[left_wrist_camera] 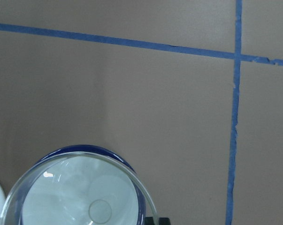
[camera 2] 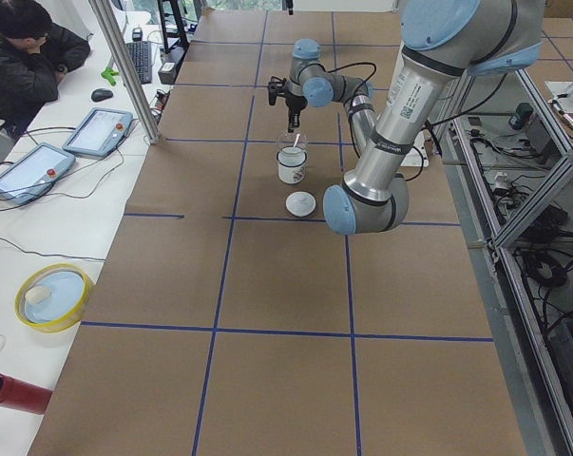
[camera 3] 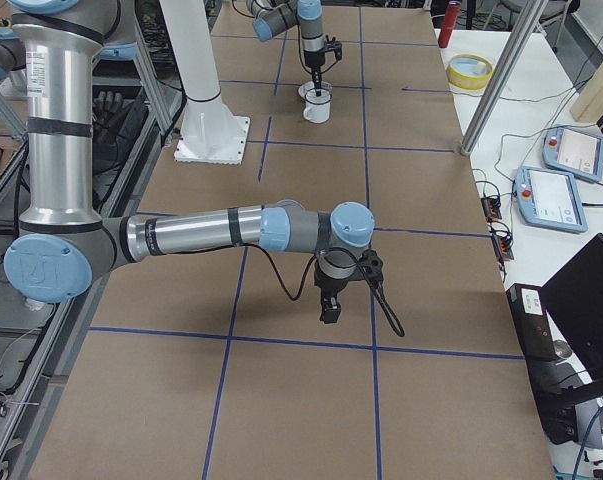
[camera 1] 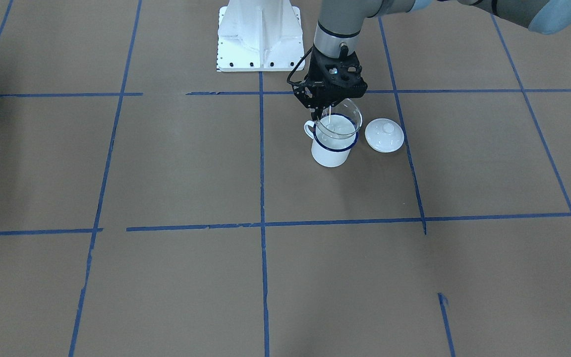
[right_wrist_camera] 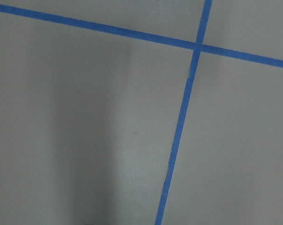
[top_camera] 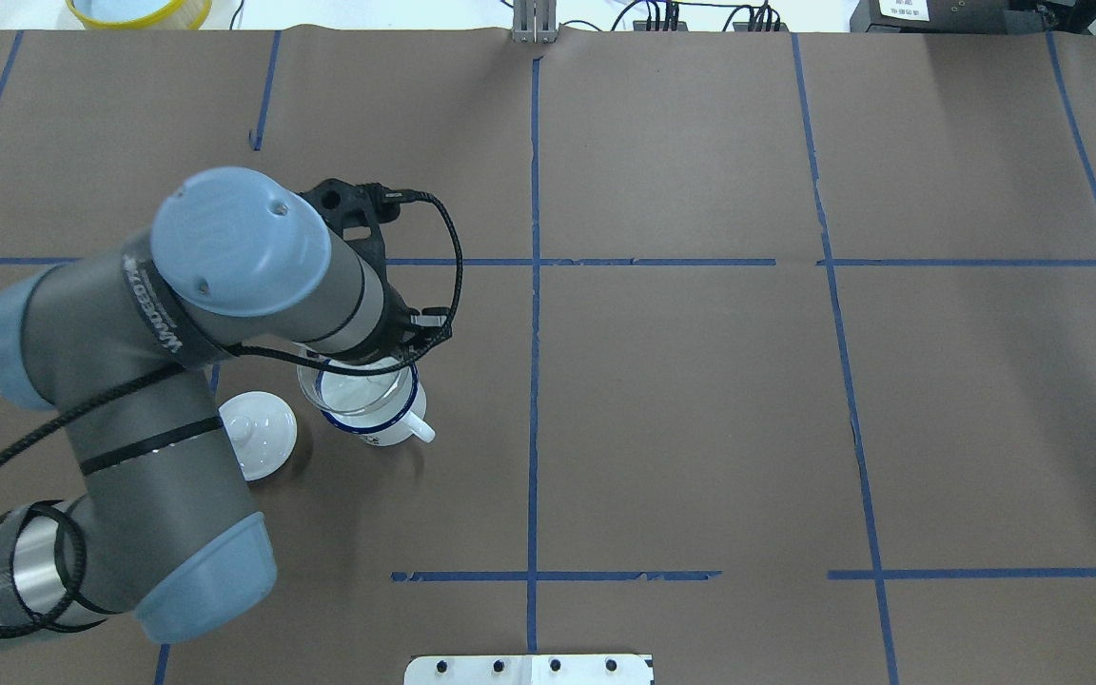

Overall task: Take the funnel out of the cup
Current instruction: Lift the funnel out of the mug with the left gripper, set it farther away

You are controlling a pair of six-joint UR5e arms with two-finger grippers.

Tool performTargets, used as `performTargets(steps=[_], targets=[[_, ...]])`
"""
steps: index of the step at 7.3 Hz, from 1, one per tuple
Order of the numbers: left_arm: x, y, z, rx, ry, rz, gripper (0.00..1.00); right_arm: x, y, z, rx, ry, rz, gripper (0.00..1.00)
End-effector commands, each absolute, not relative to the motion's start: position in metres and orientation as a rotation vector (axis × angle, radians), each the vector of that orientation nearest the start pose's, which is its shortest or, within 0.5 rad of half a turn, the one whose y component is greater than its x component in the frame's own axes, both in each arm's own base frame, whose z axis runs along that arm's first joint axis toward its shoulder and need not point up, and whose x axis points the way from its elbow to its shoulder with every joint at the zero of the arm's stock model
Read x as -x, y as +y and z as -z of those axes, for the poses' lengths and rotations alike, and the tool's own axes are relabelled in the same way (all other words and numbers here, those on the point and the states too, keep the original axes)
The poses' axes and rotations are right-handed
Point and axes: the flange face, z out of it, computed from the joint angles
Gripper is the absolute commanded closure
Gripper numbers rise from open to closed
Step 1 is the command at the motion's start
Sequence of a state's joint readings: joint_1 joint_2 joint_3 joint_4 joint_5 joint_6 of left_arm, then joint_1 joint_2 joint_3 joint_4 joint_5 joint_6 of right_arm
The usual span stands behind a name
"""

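The white mug [camera 1: 331, 153] with a dark blue rim stands upright on the brown table, its handle towards the robot base. The clear funnel [camera 1: 342, 121] sits tilted over the mug's mouth, its far side raised above the rim. My left gripper [camera 1: 321, 116] comes down from above and is shut on the funnel's rim on the handle side. The left wrist view shows the funnel [left_wrist_camera: 80, 197] over the mug's blue rim [left_wrist_camera: 89, 151]. In the overhead view the wrist hides the grip on the funnel [top_camera: 358, 385]. My right gripper [camera 3: 329, 305] hangs over bare table far away; I cannot tell whether it is open.
A white domed lid [camera 1: 384, 135] with a knob lies on the table just beside the mug. The robot's white base plate [camera 1: 259, 37] stands behind them. Blue tape lines divide the brown table. A yellow-rimmed dish [camera 2: 53, 294] sits on the side desk.
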State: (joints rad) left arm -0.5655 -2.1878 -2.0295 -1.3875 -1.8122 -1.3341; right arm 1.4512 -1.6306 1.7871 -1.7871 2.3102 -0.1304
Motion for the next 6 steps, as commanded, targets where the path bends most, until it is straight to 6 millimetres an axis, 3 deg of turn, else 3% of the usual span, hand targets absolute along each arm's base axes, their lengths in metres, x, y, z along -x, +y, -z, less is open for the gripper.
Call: performTargets(steps=[1,2,3,4,6], targets=[[-0.341,-0.427,-0.112,-0.182,0.976,0.413,1.0,-0.011,-0.462,-0.604,0.052,-0.741,0.217,0.0],[-0.341,-0.435,-0.111,-0.184,0.997,0.534,1.0,-0.011,-0.462,-0.605,0.053,-0.741,0.216,0.0],[-0.35,-0.458,-0.111,-0.232,1.063,0.713,1.0,-0.011,-0.462,-0.605,0.053,-0.741,0.216,0.0],[-0.374,-0.486,-0.128,-0.236,1.113,0.839,1.0,-0.011,-0.462,-0.605,0.053,-0.741,0.216,0.0],[-0.419,-0.544,-0.183,-0.29,1.175,1.076,1.0,-0.011,-0.462,-0.605,0.053,-0.741,0.216,0.0]])
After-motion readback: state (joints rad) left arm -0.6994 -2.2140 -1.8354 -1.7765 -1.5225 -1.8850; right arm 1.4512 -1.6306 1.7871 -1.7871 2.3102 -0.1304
